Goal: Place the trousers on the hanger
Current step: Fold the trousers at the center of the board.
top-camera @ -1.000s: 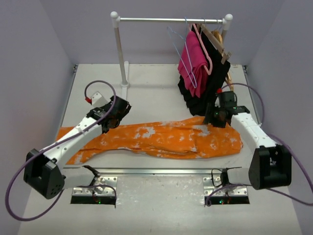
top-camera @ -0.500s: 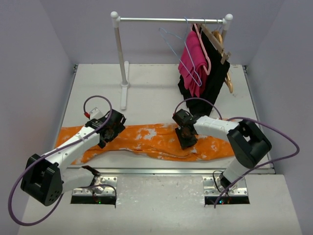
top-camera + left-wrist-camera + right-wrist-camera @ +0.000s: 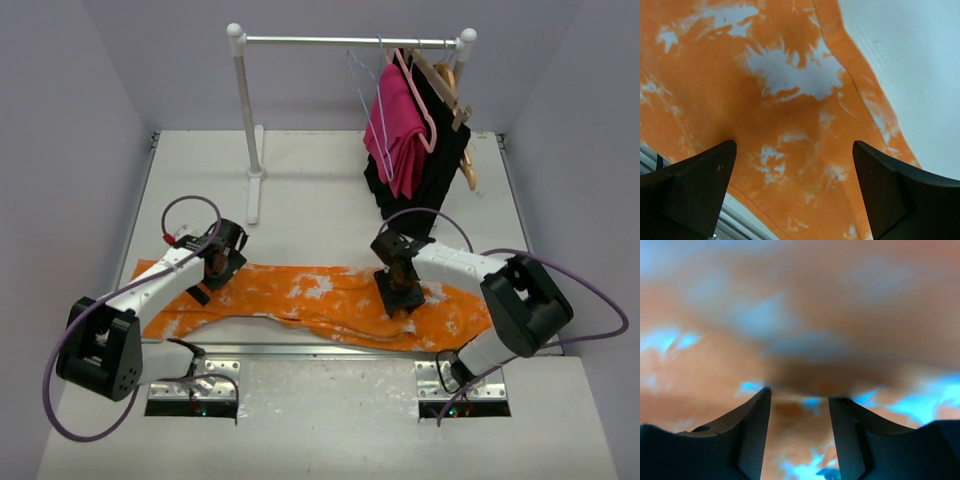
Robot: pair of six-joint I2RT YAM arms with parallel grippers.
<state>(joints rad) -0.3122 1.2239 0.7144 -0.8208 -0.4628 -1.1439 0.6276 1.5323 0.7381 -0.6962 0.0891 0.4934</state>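
The orange trousers with white blotches lie stretched along the table's near edge. My left gripper hovers over their left part. In the left wrist view it is wide open with the trousers below and nothing between the fingers. My right gripper points down onto the trousers right of centre. In the blurred right wrist view it stands partly open, its tips pressed against the trousers, cloth showing in the gap. The pale blue wire hanger hangs bare on the rail, far from both grippers.
A white rail on posts stands at the back. A pink garment on a pink hanger and a black garment on a wooden hanger hang at its right end. A metal strip runs along the table's front edge.
My right arm swung from the trousers' far edge toward their near edge, and the cloth was drawn flatter and nearer the front edge. The left gripper shifted toward the front edge. The wire hanger swung on the rail.
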